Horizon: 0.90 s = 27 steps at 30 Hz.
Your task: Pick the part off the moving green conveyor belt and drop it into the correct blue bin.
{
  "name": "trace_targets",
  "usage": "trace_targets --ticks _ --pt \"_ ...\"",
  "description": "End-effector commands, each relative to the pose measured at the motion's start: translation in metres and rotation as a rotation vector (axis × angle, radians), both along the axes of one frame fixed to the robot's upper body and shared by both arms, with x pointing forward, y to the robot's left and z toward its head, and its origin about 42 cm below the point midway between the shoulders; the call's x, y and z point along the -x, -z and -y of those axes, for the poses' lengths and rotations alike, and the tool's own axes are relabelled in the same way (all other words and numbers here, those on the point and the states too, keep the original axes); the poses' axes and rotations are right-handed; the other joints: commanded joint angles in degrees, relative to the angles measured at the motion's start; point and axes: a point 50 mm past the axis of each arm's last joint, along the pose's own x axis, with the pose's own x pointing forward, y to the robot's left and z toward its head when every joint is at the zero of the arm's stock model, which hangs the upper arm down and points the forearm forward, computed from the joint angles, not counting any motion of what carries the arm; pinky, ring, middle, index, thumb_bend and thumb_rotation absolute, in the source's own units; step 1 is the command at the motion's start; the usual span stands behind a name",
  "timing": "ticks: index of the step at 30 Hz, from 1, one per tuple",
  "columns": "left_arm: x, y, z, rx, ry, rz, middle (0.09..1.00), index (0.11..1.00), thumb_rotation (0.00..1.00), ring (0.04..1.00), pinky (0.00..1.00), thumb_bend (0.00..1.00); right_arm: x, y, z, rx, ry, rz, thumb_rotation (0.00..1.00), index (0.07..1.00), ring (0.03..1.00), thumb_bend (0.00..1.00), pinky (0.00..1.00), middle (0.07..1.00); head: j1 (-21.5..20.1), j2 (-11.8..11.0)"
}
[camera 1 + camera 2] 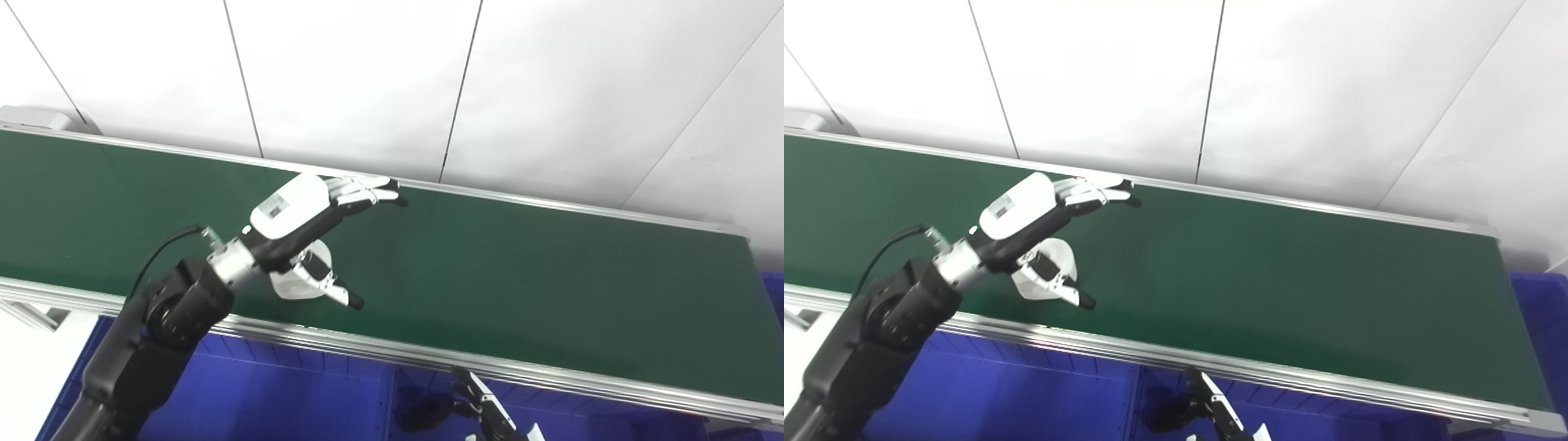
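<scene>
Right hand barely shows, grip unclear, above the blue bin; left hand hovers spread wide over the belt, empty.

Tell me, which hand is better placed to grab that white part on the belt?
The left hand: it hangs open right over the white part on the green belt. The right hand sits low, below the belt.

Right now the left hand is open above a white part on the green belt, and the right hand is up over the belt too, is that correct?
Not quite. The right hand is low over the blue bin, below the green belt, as the left eye view shows. The left hand is open above the white part.
</scene>
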Motion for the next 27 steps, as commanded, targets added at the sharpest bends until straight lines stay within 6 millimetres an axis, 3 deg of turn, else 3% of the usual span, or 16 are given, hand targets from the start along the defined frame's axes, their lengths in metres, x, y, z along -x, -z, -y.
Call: trace_targets --ticks 1,8,11,14,18,24,26,27 --pt "-0.015 -0.01 -0.004 -0.047 -0.01 0.025 0.905 0.827 0.24 0.843 0.75 1.0 0.002 -0.008 -0.002 -0.027 0.004 0.048 0.94 0.912 0.905 0.37 0.83 0.938 -0.05 -0.1" --pt "-0.032 0.009 -0.006 -0.12 -0.025 -0.05 0.924 0.88 0.31 0.855 0.77 1.0 0.006 -0.01 -0.003 -0.03 -0.001 0.046 0.94 0.911 0.907 0.37 0.83 0.937 0.22 0.32" --pt "-0.038 0.015 -0.007 -0.167 -0.024 -0.128 0.963 0.919 0.33 0.902 0.81 1.0 0.007 -0.01 -0.004 -0.03 -0.001 0.045 0.93 0.911 0.908 0.37 0.83 0.938 0.16 0.53" --pt "-0.045 0.02 -0.009 -0.204 -0.023 -0.216 0.997 0.951 0.38 0.934 0.74 1.0 0.008 -0.011 -0.005 -0.031 0.002 0.044 0.93 0.909 0.907 0.38 0.83 0.937 0.06 1.02" --pt "-0.052 0.022 -0.009 -0.228 -0.026 -0.344 1.0 0.966 0.38 0.951 0.71 1.0 0.009 -0.012 -0.004 -0.027 0.004 0.046 0.94 0.91 0.91 0.39 0.83 0.939 0.1 1.53" --pt "-0.062 0.027 -0.003 -0.27 -0.019 -0.5 1.0 0.98 0.3 0.934 0.66 1.0 0.008 -0.013 -0.005 -0.038 0.011 0.043 0.95 0.911 0.91 0.37 0.83 0.939 -0.5 2.6" --pt "-0.067 0.032 -0.001 -0.297 -0.021 -0.529 0.992 0.959 0.11 0.816 0.58 0.99 0.008 -0.014 -0.005 -0.044 0.013 0.042 0.96 0.911 0.911 0.37 0.84 0.939 -0.74 2.83" --pt "-0.069 0.035 0.0 -0.307 -0.019 -0.537 0.99 0.957 0.1 0.808 0.57 0.99 0.008 -0.014 -0.005 -0.048 0.014 0.042 0.96 0.911 0.911 0.37 0.84 0.939 -0.91 3.0"
